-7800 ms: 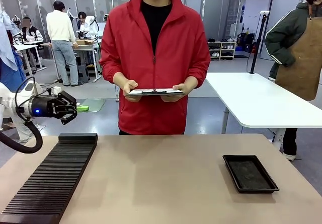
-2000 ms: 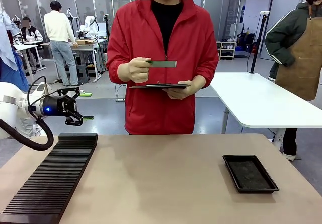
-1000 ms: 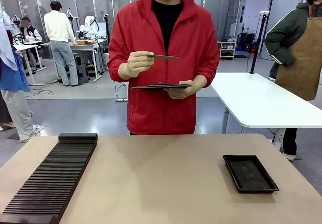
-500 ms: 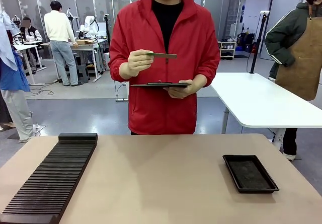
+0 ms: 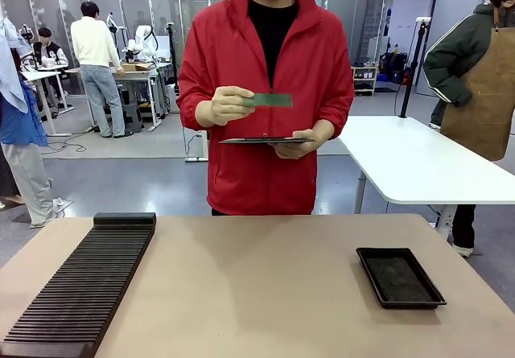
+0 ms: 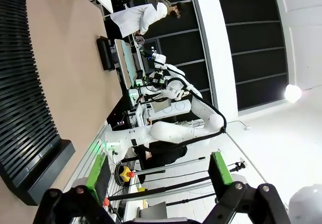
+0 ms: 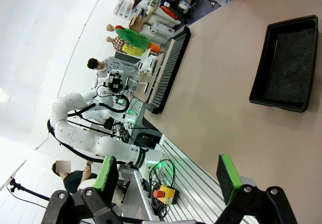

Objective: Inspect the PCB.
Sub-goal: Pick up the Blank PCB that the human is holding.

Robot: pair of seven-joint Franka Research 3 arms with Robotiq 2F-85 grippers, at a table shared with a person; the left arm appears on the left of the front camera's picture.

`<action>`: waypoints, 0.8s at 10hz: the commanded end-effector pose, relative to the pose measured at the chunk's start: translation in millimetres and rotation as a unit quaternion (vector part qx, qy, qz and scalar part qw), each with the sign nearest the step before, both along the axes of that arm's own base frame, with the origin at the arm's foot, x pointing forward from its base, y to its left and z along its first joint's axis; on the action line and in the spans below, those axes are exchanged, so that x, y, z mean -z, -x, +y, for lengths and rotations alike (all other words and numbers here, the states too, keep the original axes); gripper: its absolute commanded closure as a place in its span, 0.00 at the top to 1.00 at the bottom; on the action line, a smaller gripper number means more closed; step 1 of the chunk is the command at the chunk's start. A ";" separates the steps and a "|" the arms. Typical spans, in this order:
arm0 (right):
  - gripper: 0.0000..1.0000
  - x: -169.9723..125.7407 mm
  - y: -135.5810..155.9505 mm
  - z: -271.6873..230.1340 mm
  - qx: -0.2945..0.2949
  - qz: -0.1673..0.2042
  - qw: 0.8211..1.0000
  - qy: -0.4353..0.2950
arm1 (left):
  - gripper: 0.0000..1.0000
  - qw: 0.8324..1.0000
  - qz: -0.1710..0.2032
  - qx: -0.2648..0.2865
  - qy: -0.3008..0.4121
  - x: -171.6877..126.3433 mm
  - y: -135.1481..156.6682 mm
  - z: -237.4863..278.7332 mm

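Left side of the table (image 5: pixel 257 294): a long black slotted rack (image 5: pixel 80 285) runs from the near edge toward the far edge, nothing in its slots.

Far side, centre: a person (image 5: pixel 269 68) in a red jacket stands facing the table. The raised hand (image 5: pixel 228 105) pinches the PCB (image 5: pixel 271 100) by its left end at chest height. The green board is held roughly level and well above the table. Just below it, and apart from it, a dark flat tablet (image 5: pixel 264 140) lies level on the lower hand (image 5: pixel 301 143).

Right side: a shallow black tray (image 5: pixel 400 276) sits flat on the table near the right edge. It looks empty.

Left wrist view: left gripper (image 6: pixel 157 171) is open, with its green pads (image 6: pixel 97 171) spread wide and nothing between them. The slotted rack (image 6: pixel 20 98) and table (image 6: pixel 75 58) lie beyond it.

Right wrist view: right gripper (image 7: pixel 167 176) is likewise spread wide and empty, pads (image 7: pixel 227 176) apart. The black tray (image 7: pixel 284 65) lies on the table (image 7: pixel 226 113) ahead of it, and the slotted rack (image 7: pixel 168 68) is farther off.
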State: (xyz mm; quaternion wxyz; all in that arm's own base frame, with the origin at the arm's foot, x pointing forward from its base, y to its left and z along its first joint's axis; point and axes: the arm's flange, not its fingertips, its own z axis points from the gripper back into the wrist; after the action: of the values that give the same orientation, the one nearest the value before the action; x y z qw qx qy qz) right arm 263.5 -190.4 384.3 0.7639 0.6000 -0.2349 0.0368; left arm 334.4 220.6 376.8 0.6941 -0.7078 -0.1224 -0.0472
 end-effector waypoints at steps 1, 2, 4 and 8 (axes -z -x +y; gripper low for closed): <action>1.00 -1.5 0.6 -1.2 0.002 -0.007 1.000 -0.004 | 1.00 1.000 -0.002 -0.005 -0.004 -1.8 3.3 -1.5; 1.00 -1.5 0.6 -1.2 0.002 -0.007 1.000 -0.004 | 1.00 1.000 -0.002 -0.005 -0.004 -1.8 3.3 -1.5; 1.00 -1.5 0.6 -1.2 0.002 -0.007 1.000 -0.004 | 1.00 1.000 -0.002 -0.005 -0.004 -1.8 3.3 -1.5; 1.00 -1.5 0.6 -1.2 0.002 -0.007 1.000 -0.004 | 1.00 1.000 -0.002 -0.005 -0.004 -1.8 3.3 -1.5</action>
State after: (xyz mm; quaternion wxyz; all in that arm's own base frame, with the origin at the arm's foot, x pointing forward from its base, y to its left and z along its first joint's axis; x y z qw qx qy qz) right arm 263.5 -190.4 384.3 0.7639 0.6000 -0.2349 0.0368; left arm 334.3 220.6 376.8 0.6941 -0.7079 -0.1224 -0.0471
